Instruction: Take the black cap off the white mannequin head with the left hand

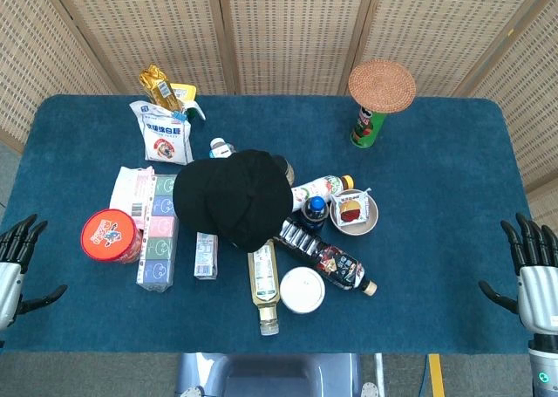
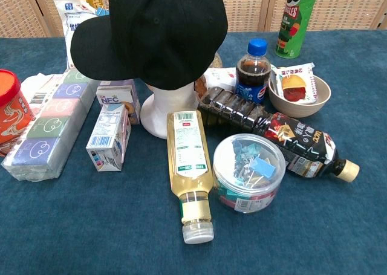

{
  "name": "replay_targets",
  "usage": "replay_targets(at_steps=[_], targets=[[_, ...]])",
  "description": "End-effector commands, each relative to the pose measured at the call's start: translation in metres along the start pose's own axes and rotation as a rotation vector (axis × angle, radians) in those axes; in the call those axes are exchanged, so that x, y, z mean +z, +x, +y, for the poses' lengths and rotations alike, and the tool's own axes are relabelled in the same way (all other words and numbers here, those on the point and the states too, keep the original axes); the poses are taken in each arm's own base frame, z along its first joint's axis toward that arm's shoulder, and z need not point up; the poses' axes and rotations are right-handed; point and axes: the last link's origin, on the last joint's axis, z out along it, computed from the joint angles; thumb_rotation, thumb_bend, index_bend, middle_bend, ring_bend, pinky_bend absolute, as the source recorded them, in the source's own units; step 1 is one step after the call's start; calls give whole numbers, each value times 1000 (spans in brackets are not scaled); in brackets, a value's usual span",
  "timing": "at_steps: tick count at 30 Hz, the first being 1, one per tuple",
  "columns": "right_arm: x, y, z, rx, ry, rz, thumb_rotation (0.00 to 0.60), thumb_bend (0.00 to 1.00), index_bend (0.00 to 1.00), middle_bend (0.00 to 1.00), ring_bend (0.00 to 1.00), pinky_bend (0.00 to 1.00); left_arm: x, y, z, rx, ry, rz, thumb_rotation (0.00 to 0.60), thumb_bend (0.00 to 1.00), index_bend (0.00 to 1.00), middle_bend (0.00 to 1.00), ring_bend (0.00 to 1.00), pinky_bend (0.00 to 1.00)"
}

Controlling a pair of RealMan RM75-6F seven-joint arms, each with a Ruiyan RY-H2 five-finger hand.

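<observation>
Head view: black cap (image 1: 234, 196) sits on white mannequin head (image 2: 167, 107), mid-worktop (image 1: 436, 170). Left hand (image 1: 16, 250) and right hand (image 1: 534, 262) rest at the edges, fingers spread, holding nothing.

Table (image 1: 436, 240) covered in dark blue cloth, rounded corners. Woven cane screen panels (image 1: 288, 30) in light wooden frames stand behind it along the far edge. Grey floor (image 1: 488, 375) with a yellow strip (image 1: 435, 375) at near side. Lighting even.
</observation>
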Motion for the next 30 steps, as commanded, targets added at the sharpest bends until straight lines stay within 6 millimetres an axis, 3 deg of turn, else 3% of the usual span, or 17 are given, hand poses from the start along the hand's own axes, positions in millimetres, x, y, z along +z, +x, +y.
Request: replay_targets(at_steps=[1,7,14,19,30], targets=[[-1,2,0,15,8,-4,600,37,47,0,0,27,0,-1,0,-2,-8,5,600,119,0,0,0,78],[0,2,-2,46,19,-18,600,41,47,0,0,27,18,-7,9,-37,-95,33,600,124,0,0,0,78],[3,1,-4,72,28,-29,600,52,40,0,0,27,70,-17,39,-126,-269,5,600,140,0,0,0,78],[4,1,-1,76,17,-34,600,55,39,0,0,27,97,-41,68,-136,-341,4,600,140,0,0,0,78],[6,4,7,102,-4,-49,600,55,38,0,0,27,123,-85,90,-155,-367,41,600,142,0,0,0,73]])
